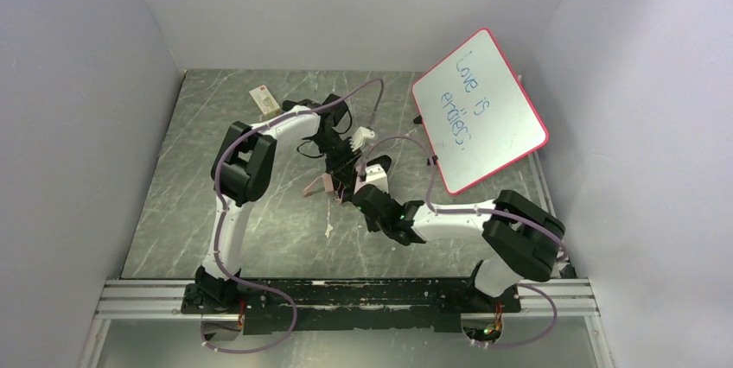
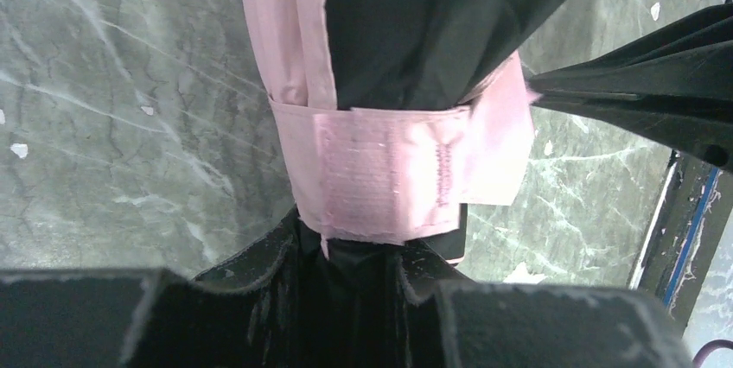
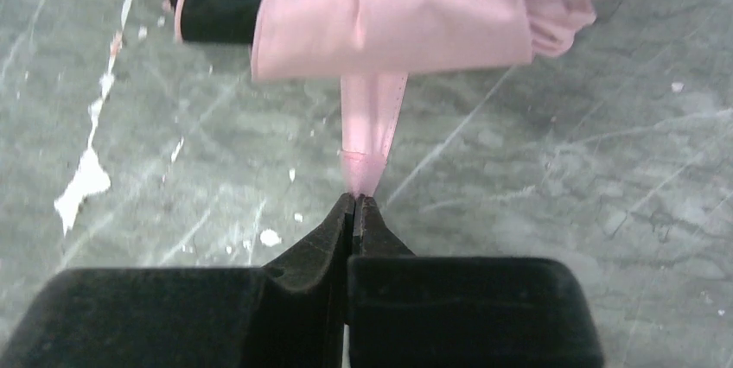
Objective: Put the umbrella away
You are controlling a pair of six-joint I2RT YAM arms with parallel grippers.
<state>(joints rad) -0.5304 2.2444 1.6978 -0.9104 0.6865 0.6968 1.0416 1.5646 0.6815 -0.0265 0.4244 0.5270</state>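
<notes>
L end effector [image 2: 350, 275] grips umbrella [image 2: 415, 31] — pink strap [image 2: 389, 178] wrapped; table [image 2: 104, 126] below

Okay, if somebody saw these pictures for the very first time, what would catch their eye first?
The whiteboard with its bright pink frame, propped at the back right of the table, jumps out first. In the middle, both arms meet over a bundled pink-and-black umbrella. The left gripper clamps it, and the right gripper pinches its thin pink strap.

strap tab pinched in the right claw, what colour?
Pale pink; the strap shows best in the right wrist view.
</notes>
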